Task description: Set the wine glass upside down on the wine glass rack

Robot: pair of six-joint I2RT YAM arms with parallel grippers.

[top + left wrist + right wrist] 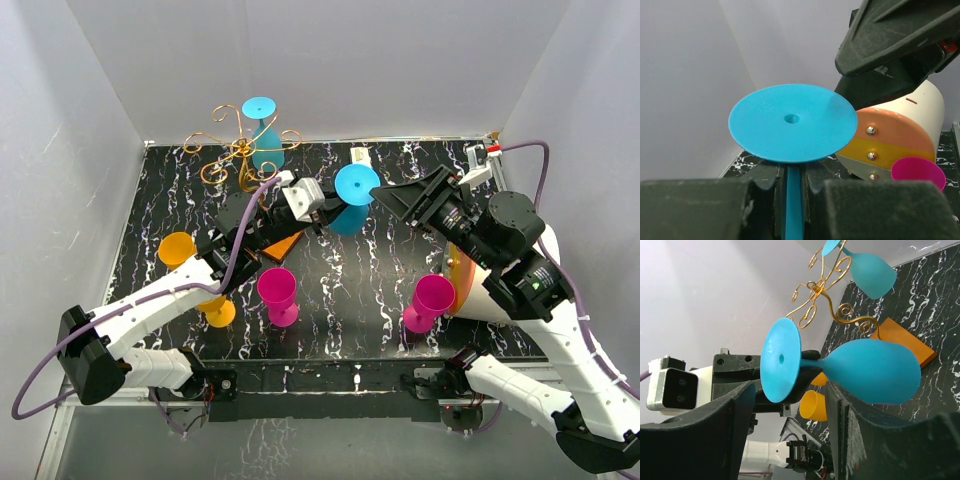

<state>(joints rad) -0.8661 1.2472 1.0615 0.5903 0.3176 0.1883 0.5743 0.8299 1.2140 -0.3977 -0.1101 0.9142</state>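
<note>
My left gripper [325, 213] is shut on the stem of a blue wine glass [352, 200] and holds it in the air over the middle of the table. In the left wrist view the glass's round foot [792, 122] rises just past the jaws, which pinch the stem [792, 200]. My right gripper [388, 196] stands open just right of the foot, its fingers [700, 430] spread either side of the glass [875, 371] without closing on it. The gold wire wine glass rack [235, 150] stands at the back left on an orange-brown base [284, 245]. A second blue glass [263, 130] hangs on it upside down.
Two orange glasses [178, 248] [215, 310] stand at the left. Two magenta glasses [278, 295] [430, 302] stand at the front. A white and orange object [470, 290] lies under the right arm. White walls close in the table on three sides.
</note>
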